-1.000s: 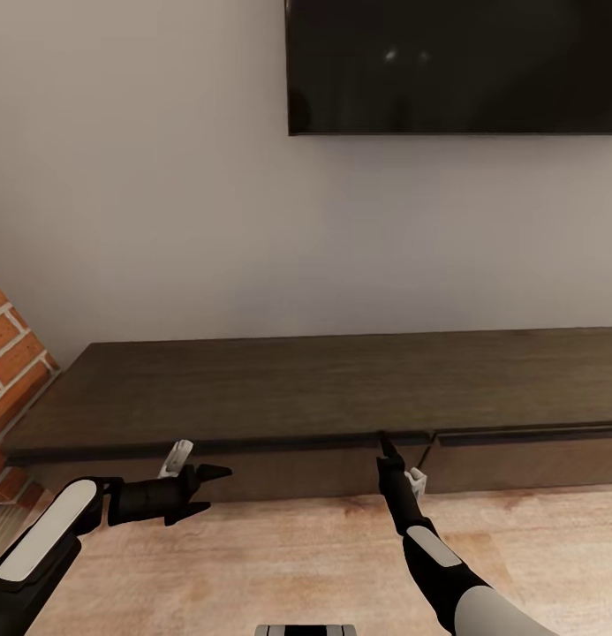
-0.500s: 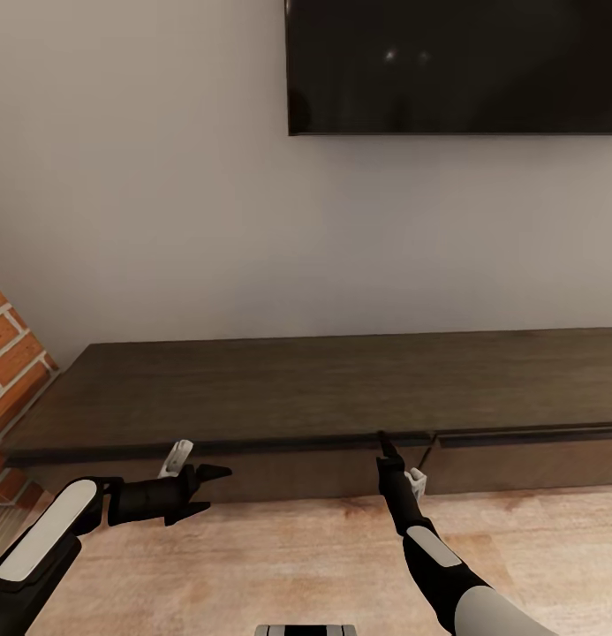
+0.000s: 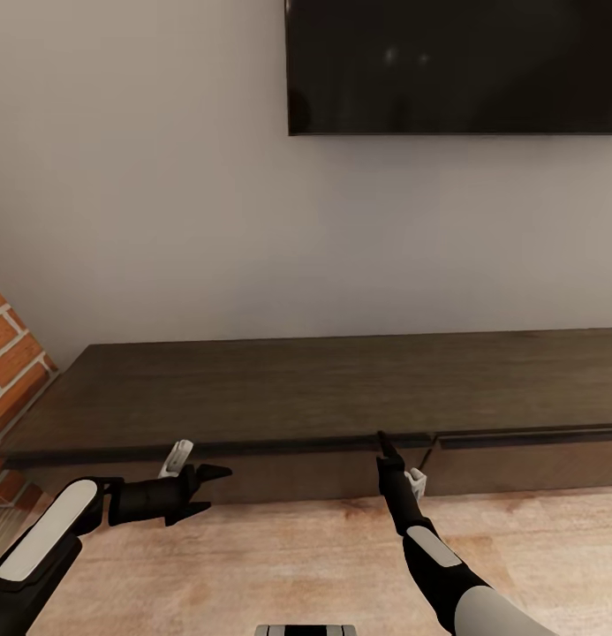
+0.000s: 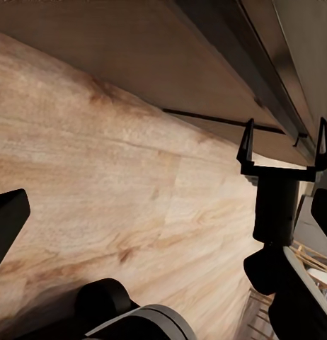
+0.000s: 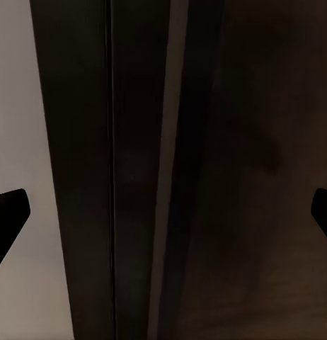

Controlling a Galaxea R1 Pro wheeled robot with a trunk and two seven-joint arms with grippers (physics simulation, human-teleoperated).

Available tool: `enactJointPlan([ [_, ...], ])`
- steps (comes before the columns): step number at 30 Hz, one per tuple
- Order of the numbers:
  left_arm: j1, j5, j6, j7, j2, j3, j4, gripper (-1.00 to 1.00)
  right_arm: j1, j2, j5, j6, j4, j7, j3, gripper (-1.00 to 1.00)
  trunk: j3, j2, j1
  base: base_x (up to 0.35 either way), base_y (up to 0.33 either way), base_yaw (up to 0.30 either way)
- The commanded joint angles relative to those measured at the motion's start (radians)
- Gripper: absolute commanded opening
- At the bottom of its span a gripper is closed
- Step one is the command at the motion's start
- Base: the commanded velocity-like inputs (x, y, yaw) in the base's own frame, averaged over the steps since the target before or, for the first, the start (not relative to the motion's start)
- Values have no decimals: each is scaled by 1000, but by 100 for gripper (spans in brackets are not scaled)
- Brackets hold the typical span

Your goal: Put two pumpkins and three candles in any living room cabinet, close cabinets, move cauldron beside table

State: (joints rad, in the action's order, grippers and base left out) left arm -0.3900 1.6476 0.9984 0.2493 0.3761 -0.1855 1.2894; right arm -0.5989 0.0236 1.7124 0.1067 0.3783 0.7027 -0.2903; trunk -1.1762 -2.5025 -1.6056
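You're facing the cabinet (image 3: 341, 389): long, low, dark-brown wood with visible grain on a flat matte top, set against a plain pale wall under a glossy black TV (image 3: 456, 66). Its drawer fronts are handleless, flush and shut, split by a thin vertical seam just right of your right gripper (image 3: 382, 439). That gripper's tips are up at the narrow shadow gap under the top's front lip; whether they touch it, can't tell. In the right wrist view you get dark wood bands close up, with the black fingertips (image 5: 8, 212) at both picture edges, so jaws are spread wide, gripping nothing. Your left gripper (image 3: 213, 488) hangs over the light wood-plank floor (image 3: 297, 565) in front of the cabinet, jaws apart, empty. Red brick wall (image 3: 10, 371) on the far left.
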Motion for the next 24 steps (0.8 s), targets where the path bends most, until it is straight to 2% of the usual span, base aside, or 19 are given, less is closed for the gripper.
enactJointPlan([
  [1,0,11,0,10,1,-1,1,100,-1,-1,7,8,-1,3,-8,100,-1,0,0,2,0,0],
  [2,-1,11,0,10,1,-1,1,100,-1,-1,7,8,-1,3,-9,100,-1,0,0,1,0,0],
  [3,-1,11,0,10,1,-1,1,100,-1,-1,7,8,-1,3,-8,-100,-1,0,0,0,0,0],
  [24,0,11,0,9,1,-1,1,100,-1,-1,7,8,-1,3,-8,-100,-1,0,0,-9,0,0],
])
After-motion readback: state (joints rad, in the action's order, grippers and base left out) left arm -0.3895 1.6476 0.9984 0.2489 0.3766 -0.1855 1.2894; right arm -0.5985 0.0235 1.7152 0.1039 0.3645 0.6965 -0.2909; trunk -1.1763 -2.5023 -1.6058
